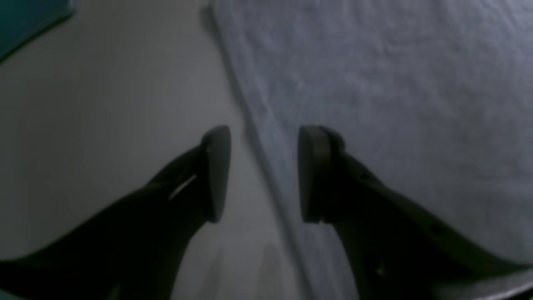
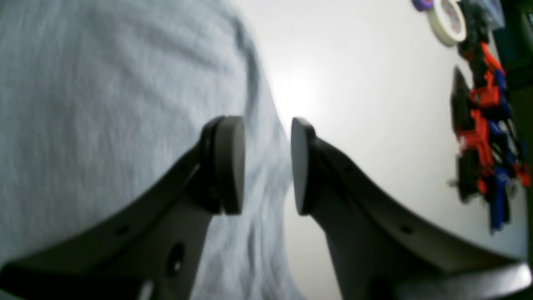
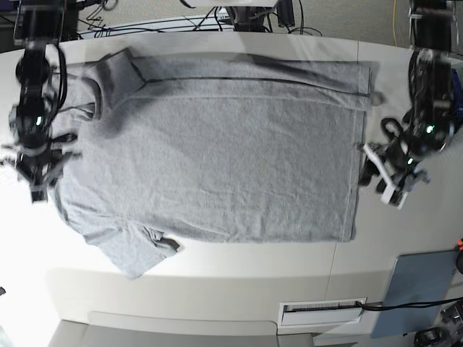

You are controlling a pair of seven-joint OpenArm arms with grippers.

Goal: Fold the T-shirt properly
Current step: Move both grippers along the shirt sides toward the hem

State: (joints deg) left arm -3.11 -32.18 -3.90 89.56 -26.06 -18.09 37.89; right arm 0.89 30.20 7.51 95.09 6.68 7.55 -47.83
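Note:
The grey T-shirt [image 3: 231, 159] lies spread flat across the table with its plain side up. Its hem points to the base view's right, and one sleeve [image 3: 134, 249] sticks out at the near left. My left gripper [image 3: 383, 181] hovers at the hem. In the left wrist view it [image 1: 264, 166] stands open astride the shirt's edge [image 1: 266, 175], one finger over bare table, the other over cloth [image 1: 374, 83]. My right gripper [image 3: 40, 177] is at the shirt's left edge. It [image 2: 266, 164] is open, with grey fabric [image 2: 104, 83] under and behind the gap.
A grey-blue flat pad [image 3: 419, 289] lies at the near right corner. A roll of tape [image 2: 447, 21] and a red, blue and black cluster of parts [image 2: 483, 133] sit beyond the shirt on the right arm's side. Cables [image 3: 217, 18] run along the table's far edge.

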